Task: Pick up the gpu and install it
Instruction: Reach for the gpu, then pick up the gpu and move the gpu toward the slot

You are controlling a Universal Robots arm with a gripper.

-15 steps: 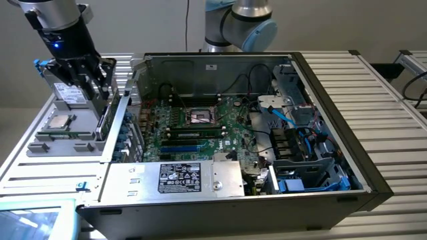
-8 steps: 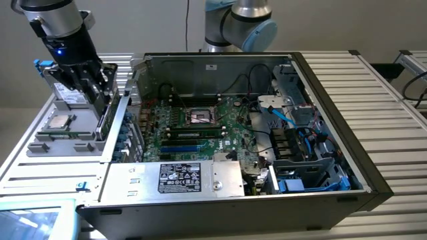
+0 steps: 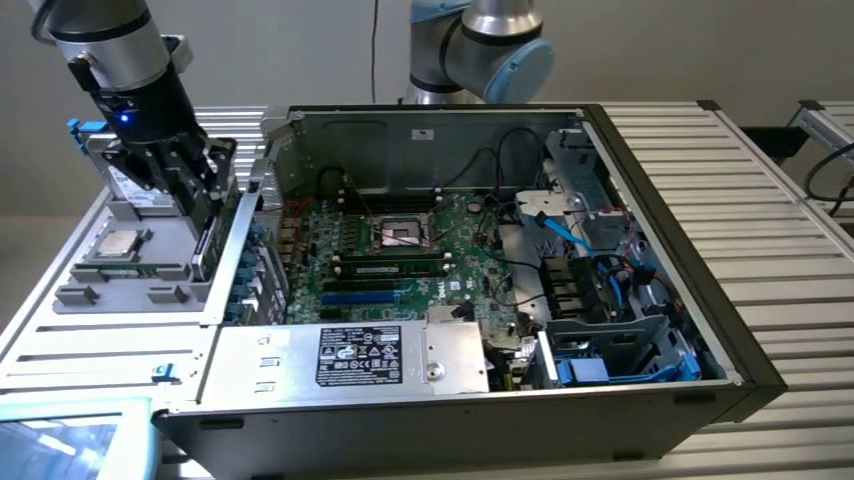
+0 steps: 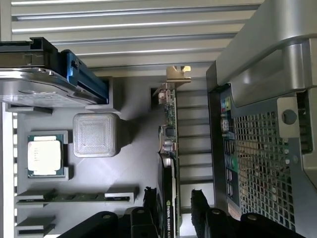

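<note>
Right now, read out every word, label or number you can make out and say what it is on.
"NVIDIA QUADRO": along the black edge of the graphics card; what follows is blurred.
Black label on the power supply: white print, too small to read.
Processor lid: print too blurred to read.
Motherboard: markings too small to read.

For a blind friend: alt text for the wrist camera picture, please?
An open gripper straddles the gpu, which stands on edge in a grey tray. A processor chip lies in the tray; a computer case stands alongside.
</note>
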